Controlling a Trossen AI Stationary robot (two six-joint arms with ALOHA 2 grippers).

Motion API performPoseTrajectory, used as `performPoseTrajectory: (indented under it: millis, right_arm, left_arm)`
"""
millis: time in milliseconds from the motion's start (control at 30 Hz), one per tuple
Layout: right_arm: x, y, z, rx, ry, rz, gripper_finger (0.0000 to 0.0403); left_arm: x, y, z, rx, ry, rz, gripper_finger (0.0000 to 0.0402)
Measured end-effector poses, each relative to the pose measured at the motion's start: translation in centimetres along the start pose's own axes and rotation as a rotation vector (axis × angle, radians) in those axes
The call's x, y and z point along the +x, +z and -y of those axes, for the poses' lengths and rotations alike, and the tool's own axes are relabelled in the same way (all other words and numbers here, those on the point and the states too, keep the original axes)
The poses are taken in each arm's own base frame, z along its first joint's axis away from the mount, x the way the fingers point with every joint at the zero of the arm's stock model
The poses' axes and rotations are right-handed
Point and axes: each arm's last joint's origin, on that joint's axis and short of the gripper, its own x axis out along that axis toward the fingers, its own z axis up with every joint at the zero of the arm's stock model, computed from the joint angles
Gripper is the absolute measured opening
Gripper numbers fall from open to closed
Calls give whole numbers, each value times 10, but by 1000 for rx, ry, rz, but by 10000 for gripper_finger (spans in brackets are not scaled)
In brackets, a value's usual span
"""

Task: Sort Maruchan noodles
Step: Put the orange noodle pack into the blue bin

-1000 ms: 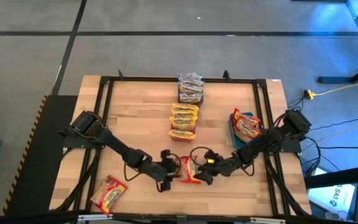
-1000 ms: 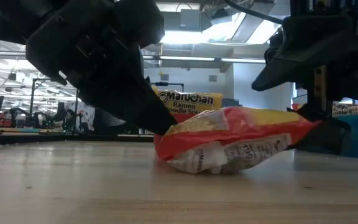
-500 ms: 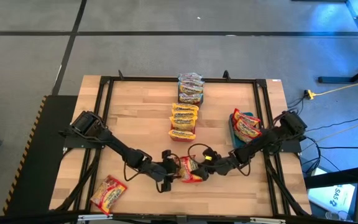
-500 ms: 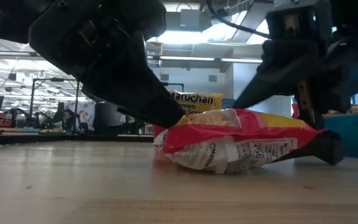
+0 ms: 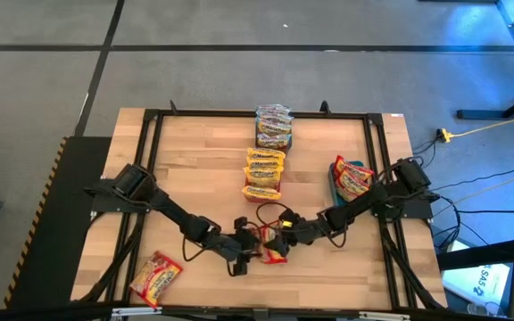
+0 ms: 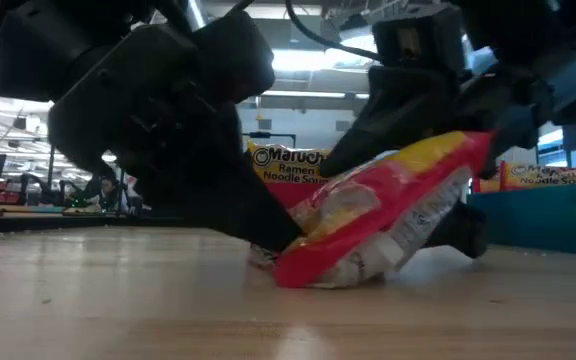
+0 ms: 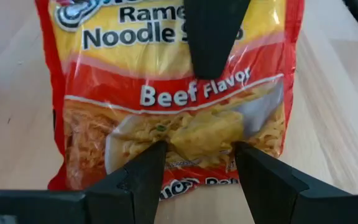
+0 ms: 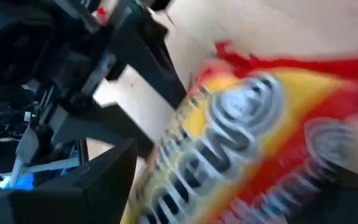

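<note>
Evidently both sets of fingers grasp the beef packet (image 5: pixel 274 245), tilted just in front of the orange-packet stack (image 5: pixel 263 174): left gripper (image 5: pixel 250 247), right gripper (image 5: pixel 279 239). One should release before lifting.

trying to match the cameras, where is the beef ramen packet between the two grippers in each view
High view: beef ramen packet near the table's front edge, between both grippers.
Low view: centre, tilted, one end raised.
Left wrist view: fills the frame, beef label facing up.
Right wrist view: close and blurred.
Shared landmark: left gripper at the packet's edge.
</note>
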Motion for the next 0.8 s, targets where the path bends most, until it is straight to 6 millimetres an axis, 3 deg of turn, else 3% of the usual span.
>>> performPoseTrajectory:
  millis: [333,667,800]
  right_arm:
    - [5,2,-5,-91,8,0,305]
    - [5,1,-5,-170,17,-35,177]
    - [4,1,-7,-226,38,-55,159]
  left_arm:
    - [4,4,-1,-3,-3,57,192]
    - [3,6,0,8,-2,85,192]
    - [-1,8,2,20,-11,80,192]
